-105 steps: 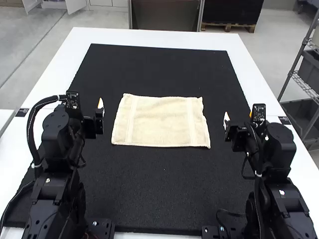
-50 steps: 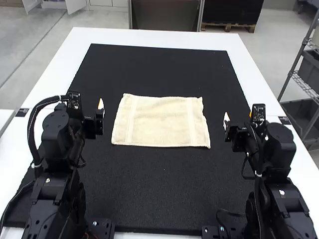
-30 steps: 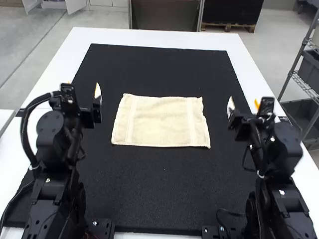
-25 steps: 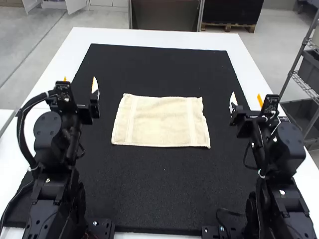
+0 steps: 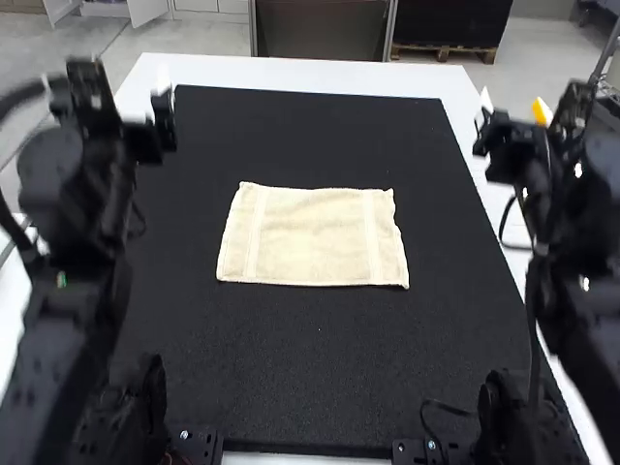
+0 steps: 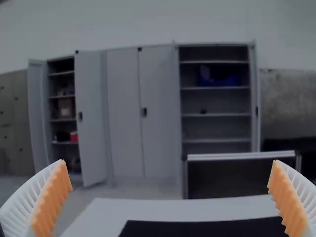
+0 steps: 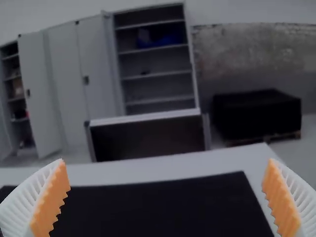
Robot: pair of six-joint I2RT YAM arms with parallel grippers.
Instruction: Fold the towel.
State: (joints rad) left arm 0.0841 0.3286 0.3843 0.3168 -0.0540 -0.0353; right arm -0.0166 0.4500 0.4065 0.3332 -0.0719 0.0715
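Note:
My left gripper [image 5: 136, 134] is raised beyond and to the left of the cream towel [image 5: 315, 235] in the high view. Off to the towel's right, my right gripper [image 5: 513, 105] is held up over the mat's right edge. The towel lies flat and smooth as a wide rectangle, with a stripe near each short side; whether it has more than one layer I cannot tell. Neither gripper touches it. In the left wrist view the left gripper [image 6: 169, 161] has its ribbed fingers wide apart, holding nothing. The right gripper [image 7: 166, 160] stands equally wide in the right wrist view.
A large black mat [image 5: 320, 368] lies under the towel and covers much of the white table [image 5: 291, 74]. Cables hang along both arms, and a black cable [image 5: 448, 409] curls by the right arm's base. Bare mat surrounds the towel.
After holding still at first, both arms have risen and swung outward, the left one to the left and the right one to the right. The towel has stayed in place.

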